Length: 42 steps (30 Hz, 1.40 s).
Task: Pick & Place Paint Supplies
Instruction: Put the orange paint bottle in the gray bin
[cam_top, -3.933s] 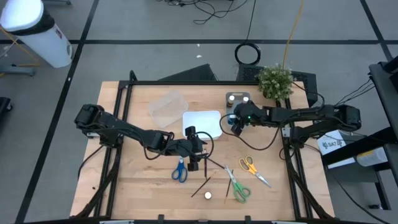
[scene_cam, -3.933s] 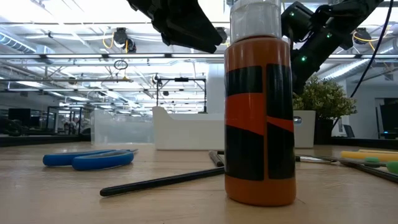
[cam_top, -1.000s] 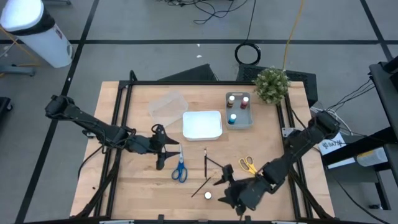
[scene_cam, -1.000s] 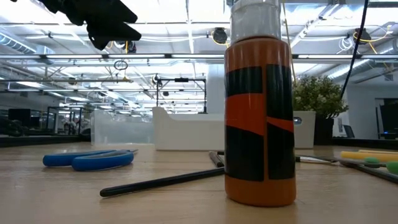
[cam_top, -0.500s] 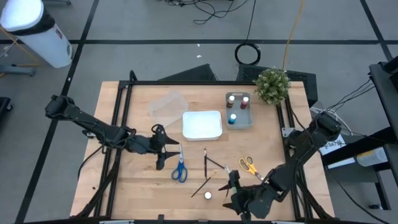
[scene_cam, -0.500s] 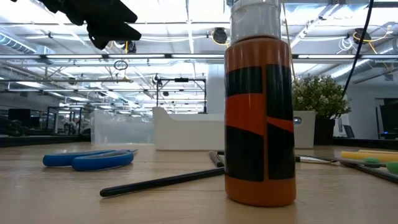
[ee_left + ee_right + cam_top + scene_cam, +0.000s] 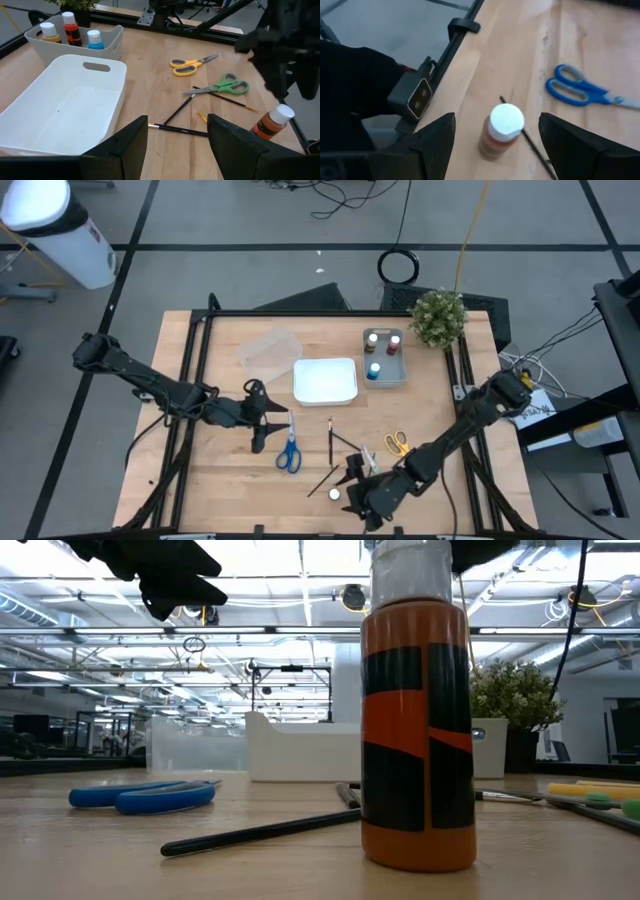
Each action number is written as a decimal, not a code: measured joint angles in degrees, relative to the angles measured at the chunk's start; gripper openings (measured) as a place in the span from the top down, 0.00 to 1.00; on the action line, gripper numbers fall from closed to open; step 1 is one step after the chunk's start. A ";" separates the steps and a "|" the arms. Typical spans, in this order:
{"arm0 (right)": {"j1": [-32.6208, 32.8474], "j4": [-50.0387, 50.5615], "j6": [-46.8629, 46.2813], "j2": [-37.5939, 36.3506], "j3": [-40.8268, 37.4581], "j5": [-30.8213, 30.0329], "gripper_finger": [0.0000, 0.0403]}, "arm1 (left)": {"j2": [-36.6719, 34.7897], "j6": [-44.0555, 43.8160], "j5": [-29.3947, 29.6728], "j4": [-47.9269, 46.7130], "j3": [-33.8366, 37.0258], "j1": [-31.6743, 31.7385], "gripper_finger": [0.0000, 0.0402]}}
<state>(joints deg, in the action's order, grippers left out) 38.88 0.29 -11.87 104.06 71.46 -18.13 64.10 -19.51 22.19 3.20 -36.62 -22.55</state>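
A small orange paint pot with a white top [image 7: 334, 493] [image 7: 506, 122] [image 7: 417, 710] stands upright on its base near the table's near edge. My right gripper [image 7: 349, 488] [image 7: 495, 131] hovers open just to the pot's right. Its fingers stand either side of the pot's line and touch nothing. Thin dark brushes [image 7: 331, 438] [image 7: 177, 109] lie flat beside the pot. Blue scissors [image 7: 289, 452], green scissors [image 7: 220, 87] and yellow scissors [image 7: 398, 442] also lie on the wood. My left gripper [image 7: 266, 426] [image 7: 177, 131] waits open above the table's left middle.
A white tray [image 7: 325, 380] sits at the centre far side, with a clear tray [image 7: 270, 352] to its left. A grey bin [image 7: 398, 372] holds three paint pots [image 7: 70, 31]. A potted plant [image 7: 438, 315] stands at the far right corner.
My right gripper has gone toward the table's left edge, closer to the white-topped paint pot, rolling a little as it went. Its fingers have opened wider. The pot, brushes and scissors have not moved.
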 joint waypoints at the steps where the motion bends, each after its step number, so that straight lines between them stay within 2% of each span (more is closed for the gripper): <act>1: -0.47 -0.33 -0.63 0.49 0.00 1.11 0.33 | 0.00 0.00 0.18 0.02 0.00 0.00 0.47; 4: -1.36 -1.10 -0.95 1.50 0.00 3.39 0.33 | 0.00 -0.09 0.20 0.07 0.00 0.00 0.47; 16: -2.52 -2.16 0.56 2.72 0.00 3.59 0.33 | 0.00 -0.07 0.36 0.05 -0.02 0.00 0.47; 32: -4.60 -3.10 0.65 5.19 0.00 6.42 0.47 | 0.00 0.13 0.38 0.07 -0.02 0.00 0.47; 42: -4.29 -3.93 0.76 5.17 0.00 6.45 0.48 | 0.00 0.06 0.38 0.04 -0.02 0.00 0.47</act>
<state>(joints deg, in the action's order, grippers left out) 34.59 -3.64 -11.11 109.23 71.46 -11.68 64.10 -19.45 22.57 3.25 -36.64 -22.55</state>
